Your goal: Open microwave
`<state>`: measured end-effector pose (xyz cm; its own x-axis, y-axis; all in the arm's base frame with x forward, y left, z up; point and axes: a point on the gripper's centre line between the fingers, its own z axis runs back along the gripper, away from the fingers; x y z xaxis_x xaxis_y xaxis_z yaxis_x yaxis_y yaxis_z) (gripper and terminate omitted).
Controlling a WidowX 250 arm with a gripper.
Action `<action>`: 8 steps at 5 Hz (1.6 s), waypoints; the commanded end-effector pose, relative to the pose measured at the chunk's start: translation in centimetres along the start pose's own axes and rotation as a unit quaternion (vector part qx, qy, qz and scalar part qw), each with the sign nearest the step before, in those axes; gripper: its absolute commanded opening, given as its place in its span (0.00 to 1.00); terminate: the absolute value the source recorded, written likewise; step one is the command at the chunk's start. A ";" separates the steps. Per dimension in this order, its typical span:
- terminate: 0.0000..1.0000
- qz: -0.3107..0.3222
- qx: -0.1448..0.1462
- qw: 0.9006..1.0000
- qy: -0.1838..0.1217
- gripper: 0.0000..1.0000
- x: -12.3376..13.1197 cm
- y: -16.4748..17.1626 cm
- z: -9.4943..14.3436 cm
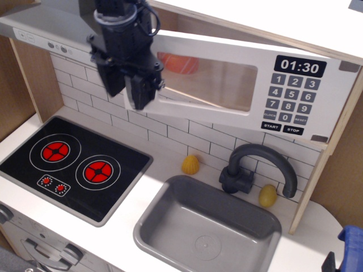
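A toy kitchen's microwave point(238, 85), mounted high on the back wall above the sink point(207, 229) and to the right of the grey extractor hood point(51, 34), stands part-way open as a black robot gripper point(131, 93) works at the handle end of its door. The door's left edge is swung out from the wood-edged box, with a dark gap showing along the top near the handle side, while the right end with the clock reading 01:30 and the keypad sits close to the cabinet; judging by that angle, the opening is well begun but not finished, and a further pull outward and to the right looks needed before the cavity is fully exposed. The jaws appear closed around the door's left edge where the bar handle should be, though the handle itself is hidden behind the gripper, so the exact hold cannot be confirmed. The microwave's long axis runs left to right along the wall, and its door now faces out and slightly to the right, away from the stove point(74, 167). A red-orange item point(178, 62) shows through the clear window. Two yellow toys point(190, 164) rest on the table beside the tap point(258, 167).
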<state>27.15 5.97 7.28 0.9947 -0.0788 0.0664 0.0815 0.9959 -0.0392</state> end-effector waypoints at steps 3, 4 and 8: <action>0.00 0.149 -0.011 0.988 -0.025 1.00 1.2 12.1 2.2; 0.00 0.177 0.001 0.983 -0.055 1.00 4.8 11.1 1.5; 0.00 0.013 -0.016 0.997 -0.074 1.00 3.0 -2.8 0.6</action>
<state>29.93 2.18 5.74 0.9868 -0.0465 0.1552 0.0610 0.9940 -0.0905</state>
